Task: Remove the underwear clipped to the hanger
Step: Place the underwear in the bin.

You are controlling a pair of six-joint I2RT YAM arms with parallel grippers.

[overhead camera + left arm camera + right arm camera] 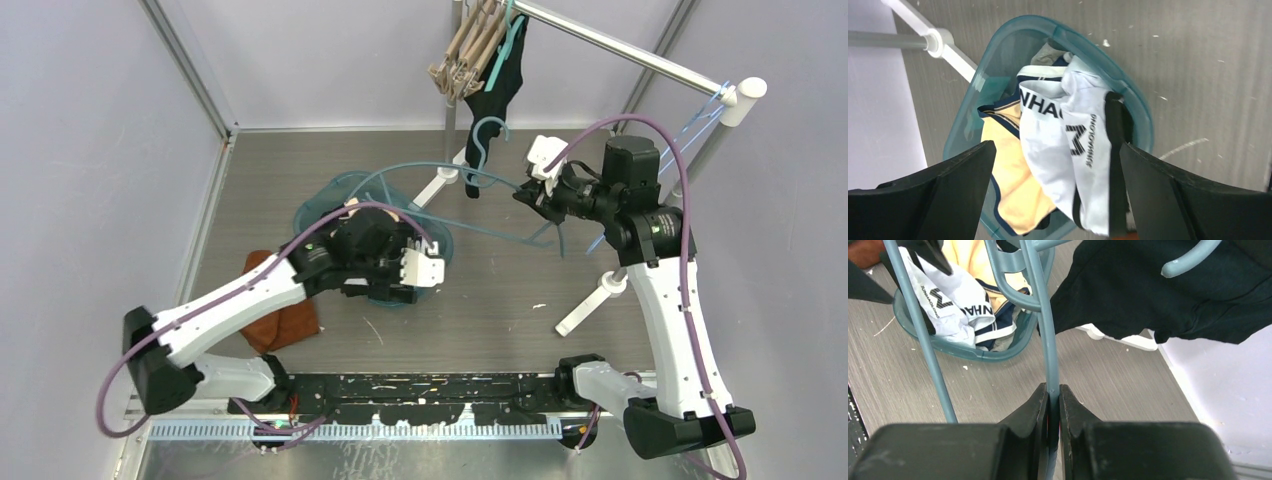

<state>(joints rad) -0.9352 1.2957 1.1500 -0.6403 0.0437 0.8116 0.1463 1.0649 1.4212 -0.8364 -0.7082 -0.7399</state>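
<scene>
The right gripper [1053,390] is nearest the lens. Its fingers are pressed together on a thin bar of the teal hanger [1047,340], which it holds above the surface [973,390].

The left gripper [1055,147] is spread wide directly above the teal basket [994,65] and holds nothing. The white underwear [1083,190] lies in the basket on top of a yellow pair [1008,165]. I see no clip on it. I judge the removal done for this piece.

Hazards I would watch:

1. **Fabric snag.** The white underwear sits between the open fingers. Its black waistband runs close beside one finger. A sideways move during the lift could drag it out.
2. **Spill.** The white pair is heaped high, near the basket rim. A nudge could tip it onto the surface.
3. **Hanger slip.** The grip is a narrow pinch on a smooth bar. The hanger may pivot or slide.
4. **Collision.** The black garment [1148,290] hangs just beside the hanger and could catch on it.
</scene>
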